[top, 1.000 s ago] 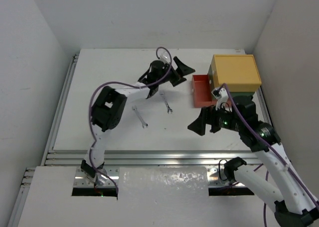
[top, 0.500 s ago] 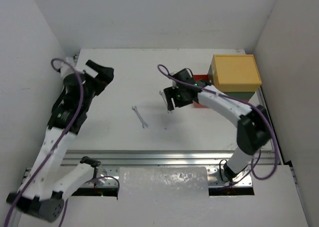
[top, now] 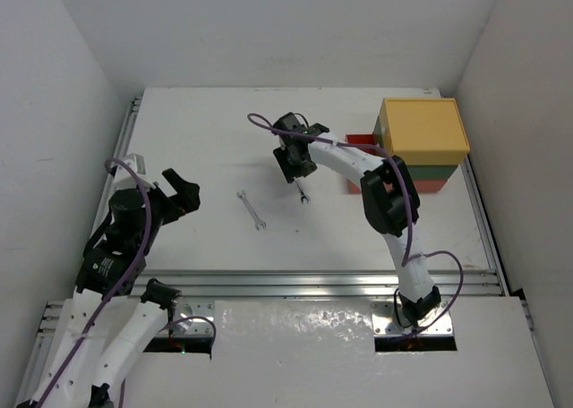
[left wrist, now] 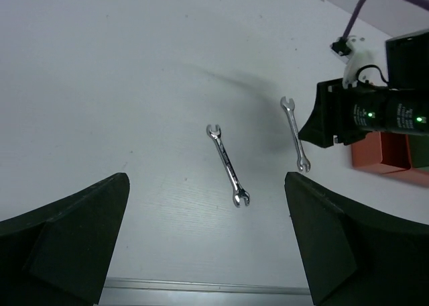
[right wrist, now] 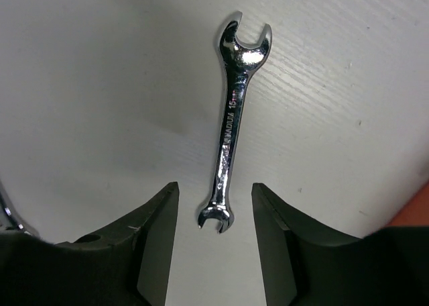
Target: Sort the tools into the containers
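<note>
Two small silver wrenches lie on the white table. Around the far end of the right-hand wrench (top: 303, 193) (right wrist: 230, 121) (left wrist: 295, 133) my right gripper (top: 292, 175) (right wrist: 214, 195) stands half closed. Its fingers (right wrist: 157, 219) flank the wrench with a gap on each side and do not touch it. The other wrench (top: 252, 208) (left wrist: 228, 165) lies free to the left. My left gripper (top: 182, 190) (left wrist: 208, 245) is wide open and empty near the table's left edge. The containers are stacked at the right: yellow (top: 423, 129) on top, green (top: 436, 170), and red (top: 361, 140) (left wrist: 389, 151) at the bottom.
A metal rail (top: 286, 283) runs along the table's front edge. White walls close in the left, back and right sides. The right arm's forearm (top: 345, 157) stretches from the containers toward the middle of the table.
My left arm has pulled back from the table's middle to the near left. My right arm has swung from beside the containers to the right-hand wrench, and its jaws have narrowed around it.
</note>
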Tool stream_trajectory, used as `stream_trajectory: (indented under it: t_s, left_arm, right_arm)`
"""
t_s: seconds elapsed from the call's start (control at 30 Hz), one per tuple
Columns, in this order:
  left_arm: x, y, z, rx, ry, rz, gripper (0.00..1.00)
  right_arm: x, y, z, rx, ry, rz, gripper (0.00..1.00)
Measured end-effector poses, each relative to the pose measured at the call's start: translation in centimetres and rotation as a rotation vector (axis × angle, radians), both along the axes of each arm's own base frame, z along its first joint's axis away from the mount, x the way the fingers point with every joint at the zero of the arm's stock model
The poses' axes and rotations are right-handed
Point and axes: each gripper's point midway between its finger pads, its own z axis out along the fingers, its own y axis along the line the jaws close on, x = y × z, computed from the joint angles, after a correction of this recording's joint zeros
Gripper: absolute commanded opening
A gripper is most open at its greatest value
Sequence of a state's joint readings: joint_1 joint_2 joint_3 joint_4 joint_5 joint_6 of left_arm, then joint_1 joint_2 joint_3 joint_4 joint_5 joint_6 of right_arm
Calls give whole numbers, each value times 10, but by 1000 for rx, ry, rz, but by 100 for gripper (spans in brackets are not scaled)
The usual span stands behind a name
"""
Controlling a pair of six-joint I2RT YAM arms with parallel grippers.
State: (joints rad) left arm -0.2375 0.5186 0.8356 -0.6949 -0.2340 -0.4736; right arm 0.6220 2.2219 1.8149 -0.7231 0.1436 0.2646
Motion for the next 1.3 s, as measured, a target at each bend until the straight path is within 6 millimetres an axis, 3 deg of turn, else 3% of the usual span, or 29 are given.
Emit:
stream_trajectory:
  t_s: [0.27,0.7,0.73,0.8,0.83,1.07,1.3]
  left_arm:
    - [-10,3,20,-21,-101,-1,100]
    - [-9,0,19,-15,-96,-16,100]
    - [-9,0,19,-15,-96,-17,100]
    - [-9,0,19,-14,-96,-18,100]
    - [-9,0,19,-13,-97,-18,100]
    - [-11,1,21,-11,-109,-21,100]
    - [-12,1,23,-13,-117,-22,100]
  right_arm:
    - [2,-5,-45,-73,83,13,39]
    - [17,-4,-49,-12,141,22,29]
    - [18,-5,-49,-11,145,20,24]
    - [19,-5,-49,-6,147,21,22]
    - [20,-6,-50,-5,147,16,15]
    - [19,-5,-49,-4,128,1,0]
    - [2,-11,-44,10,117,-14,0]
